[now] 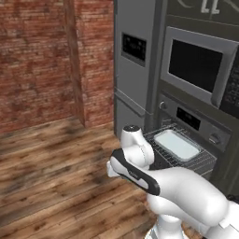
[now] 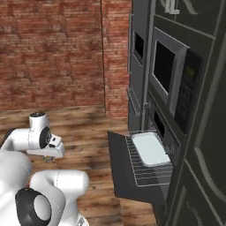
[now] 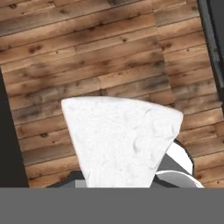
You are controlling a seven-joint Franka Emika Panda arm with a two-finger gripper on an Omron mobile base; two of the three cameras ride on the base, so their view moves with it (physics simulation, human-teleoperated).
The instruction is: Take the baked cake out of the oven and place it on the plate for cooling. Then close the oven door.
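A white, rough-surfaced wedge of cake [image 3: 120, 140] sits in the middle of the hand view, above the wooden floor, and hides the fingertips. My gripper [image 2: 52, 155] is shut on it, low over the floor and well left of the oven [image 2: 161, 128]. The oven door [image 2: 118, 167] hangs open and flat. On the pulled-out wire rack [image 2: 150, 174] lies a flat pale whitish-blue tray [image 2: 150, 149], which the left base view shows as tray [image 1: 177, 144]. The plate is out of view.
A silver-framed microwave [image 1: 196, 65] sits above the oven, with tall grey cabinet doors [image 1: 133, 70] to its left. A brick wall [image 1: 42, 56] stands behind. The wooden floor [image 1: 51, 172] spreads out to the left of the oven.
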